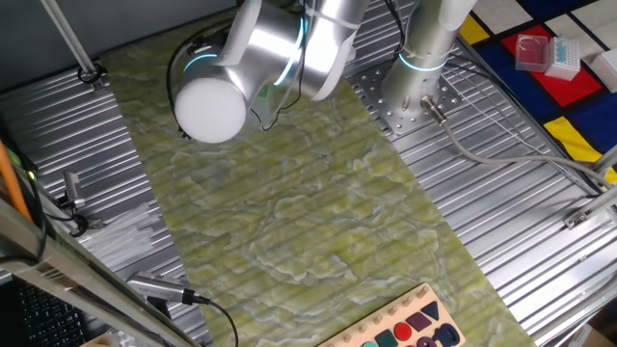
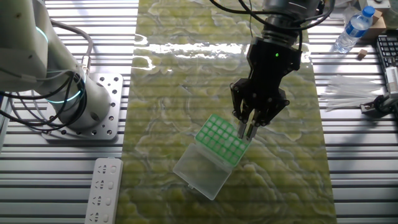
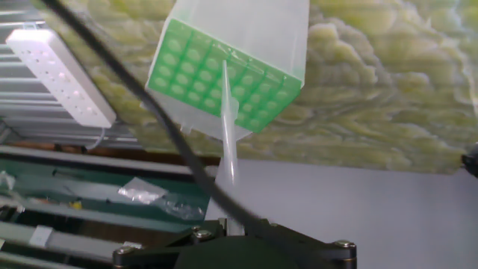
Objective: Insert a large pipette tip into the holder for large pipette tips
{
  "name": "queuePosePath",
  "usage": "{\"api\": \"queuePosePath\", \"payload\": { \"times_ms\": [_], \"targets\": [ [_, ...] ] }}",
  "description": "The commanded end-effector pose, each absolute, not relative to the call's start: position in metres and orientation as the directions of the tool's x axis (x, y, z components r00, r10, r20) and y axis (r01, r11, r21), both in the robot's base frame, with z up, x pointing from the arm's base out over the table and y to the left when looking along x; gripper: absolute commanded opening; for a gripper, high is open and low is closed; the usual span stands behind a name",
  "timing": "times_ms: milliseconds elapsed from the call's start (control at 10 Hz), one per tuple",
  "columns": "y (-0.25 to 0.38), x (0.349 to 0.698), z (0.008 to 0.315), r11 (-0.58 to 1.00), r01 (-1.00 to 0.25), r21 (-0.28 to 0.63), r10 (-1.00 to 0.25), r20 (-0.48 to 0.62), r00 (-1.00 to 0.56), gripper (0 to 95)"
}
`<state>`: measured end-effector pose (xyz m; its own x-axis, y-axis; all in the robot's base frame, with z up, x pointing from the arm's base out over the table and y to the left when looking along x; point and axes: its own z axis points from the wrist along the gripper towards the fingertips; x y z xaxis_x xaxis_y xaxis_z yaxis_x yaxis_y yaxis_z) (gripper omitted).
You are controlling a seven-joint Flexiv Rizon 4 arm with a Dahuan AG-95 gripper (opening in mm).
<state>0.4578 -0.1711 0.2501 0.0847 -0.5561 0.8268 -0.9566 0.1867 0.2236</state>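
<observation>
Tip held over the green box, ready to go into a hole.

On the green-veined mat [image 2: 186, 81], near its lower middle in the other fixed view: box [image 2: 222, 139] with green gridded top, clear lid folded open beside it. Directly above its right edge, gripper [image 2: 247, 129], fingers closed narrow on the clear tip [image 3: 228, 142]. In the hand view, tip running straight out from between the fingers, point hovering over the grid near its upper edge, apparently not yet seated. Best done by centring the point on one empty hole, keeping the tip square to the grid, lowering slowly, and letting go only once seated.
</observation>
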Motion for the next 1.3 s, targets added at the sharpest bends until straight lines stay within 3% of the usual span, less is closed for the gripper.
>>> {"api": "queuePosePath", "payload": {
  "times_ms": [100,1300],
  "targets": [
    [-0.1746,0.4553,0.2518,0.188,-0.957,0.222,-0.547,0.832,0.086,0.0],
    [-0.1738,0.4567,0.2489,0.178,-0.947,0.268,-0.484,0.861,0.153,0.0]
  ]
}}
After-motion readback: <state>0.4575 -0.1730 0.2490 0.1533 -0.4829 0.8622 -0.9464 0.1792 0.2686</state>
